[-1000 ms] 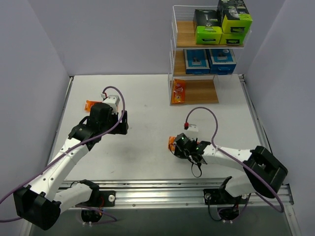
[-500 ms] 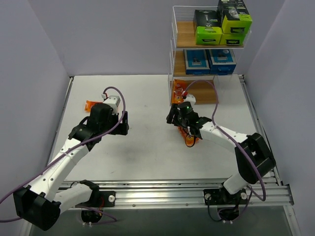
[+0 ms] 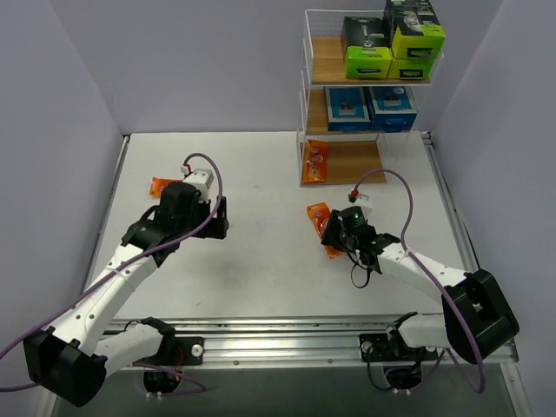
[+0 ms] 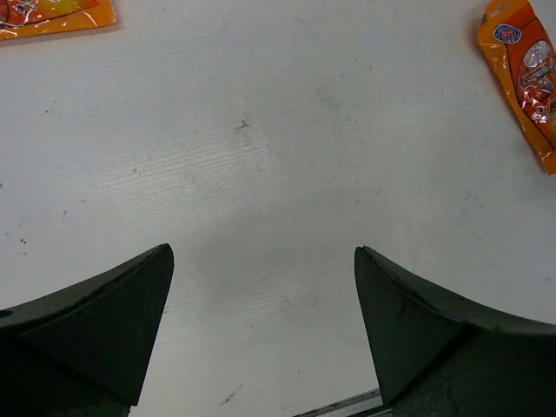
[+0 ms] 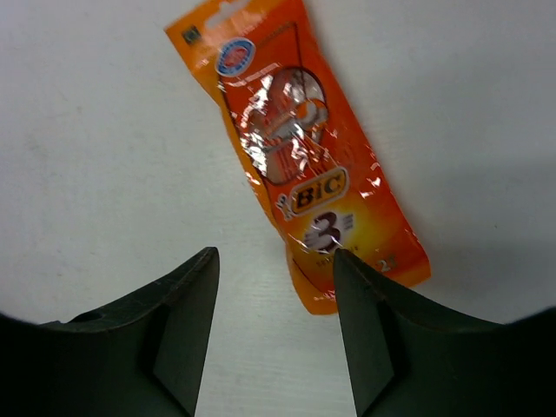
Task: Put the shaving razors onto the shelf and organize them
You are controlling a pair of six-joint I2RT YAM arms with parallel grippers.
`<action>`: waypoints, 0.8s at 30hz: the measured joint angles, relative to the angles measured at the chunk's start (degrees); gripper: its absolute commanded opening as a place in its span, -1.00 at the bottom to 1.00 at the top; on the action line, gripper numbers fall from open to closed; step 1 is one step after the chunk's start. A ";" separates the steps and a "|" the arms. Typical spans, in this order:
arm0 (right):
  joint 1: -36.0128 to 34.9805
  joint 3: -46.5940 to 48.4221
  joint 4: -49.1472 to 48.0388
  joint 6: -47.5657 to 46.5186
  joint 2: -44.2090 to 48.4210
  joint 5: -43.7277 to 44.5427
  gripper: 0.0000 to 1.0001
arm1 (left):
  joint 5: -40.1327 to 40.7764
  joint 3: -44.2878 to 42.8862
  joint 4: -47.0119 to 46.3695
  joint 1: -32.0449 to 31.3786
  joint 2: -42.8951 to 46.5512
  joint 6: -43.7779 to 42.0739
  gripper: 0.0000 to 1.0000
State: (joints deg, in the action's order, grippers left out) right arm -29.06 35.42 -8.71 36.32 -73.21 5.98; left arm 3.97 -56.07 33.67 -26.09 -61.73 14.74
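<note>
My right gripper [image 5: 275, 261] stands part-open, gripping nothing, over the near end of 1 orange packet [image 5: 295, 165]. The packet lies flat on the table [image 5: 87, 130] in front of the shelf [image 3: 354, 162], apart from it. My left gripper [image 4: 261, 261] is spread wide above the table, holding nothing.

The left arm [image 3: 109, 282] and right arm [image 3: 417, 268] wear white link shells with black joint housings. A purple cable [image 3: 219, 189] loops off each wrist beside a small white camera block [image 3: 198, 176]. The left gripper [image 4: 261, 249] and right gripper [image 5: 276, 253] carry matte black wedge fingers.
</note>
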 measured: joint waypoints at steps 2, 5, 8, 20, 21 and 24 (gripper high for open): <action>0.00 -2.40 0.35 0.50 0.00 0.48 0.10 | 0.00 0.00 0.00 -0.13 0.00 -0.02 0.88; 0.02 -4.52 0.70 1.29 -0.13 0.79 0.14 | 0.02 0.00 0.00 -0.26 0.00 -0.02 0.88; 0.11 -5.05 0.39 1.84 -0.52 0.87 0.15 | 0.02 0.00 0.00 -0.37 -0.02 -0.02 0.88; 0.11 -5.27 -1.84 2.21 -5.14 2.67 0.15 | 0.02 0.00 0.00 -0.46 -0.42 -0.02 0.88; 0.11 -5.20 -2.49 2.16 -5.51 3.02 0.15 | 0.02 0.00 0.00 -0.46 -0.46 -0.04 0.88; 0.11 -4.92 -4.35 2.08 -6.80 3.69 0.11 | 0.00 0.00 0.00 -0.46 -0.68 -0.07 0.88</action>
State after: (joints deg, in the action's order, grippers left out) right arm -28.95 30.50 -13.06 38.39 -80.01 9.67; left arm 3.97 -56.07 33.67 -26.55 -62.41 14.68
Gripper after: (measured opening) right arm 0.571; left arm 0.942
